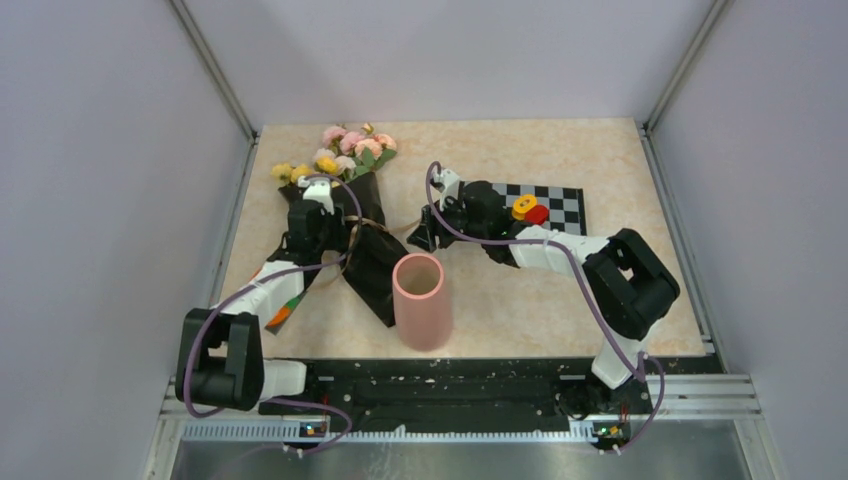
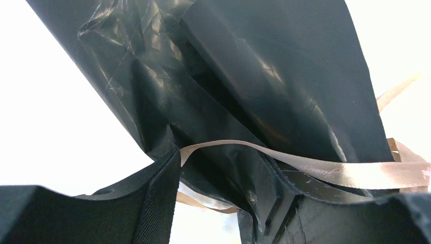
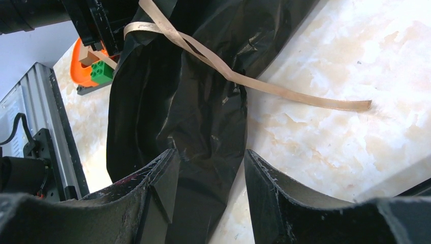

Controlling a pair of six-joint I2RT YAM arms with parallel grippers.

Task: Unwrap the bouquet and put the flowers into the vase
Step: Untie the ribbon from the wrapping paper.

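Seen only from overhead, one vase [image 1: 422, 300] stands upright nearest the arm bases, just beside the tail of the one bouquet [image 1: 352, 215]. The bouquet lies on the table [image 1: 600, 290] with its black wrapping [image 1: 372, 265] pointing toward the vase and its flowers [image 1: 345, 152] at the far-left end; the blooms crowd too closely for a sure count. One orange and green toy [image 1: 284, 314] lies beneath the left forearm. The left gripper [image 2: 231, 178] holds its jaws parted around a fold of wrapping, with one tan ribbon [image 2: 330, 173] crossing just beyond them. The right gripper [image 3: 209, 157] also has its jaws apart, with nothing in the gap. Its wrist view alone shows the ribbon's loose end lying flat on the tabletop. Farther right, one checkerboard [image 1: 560, 205] carries one yellow block [image 1: 524, 206] and one red block [image 1: 538, 214].
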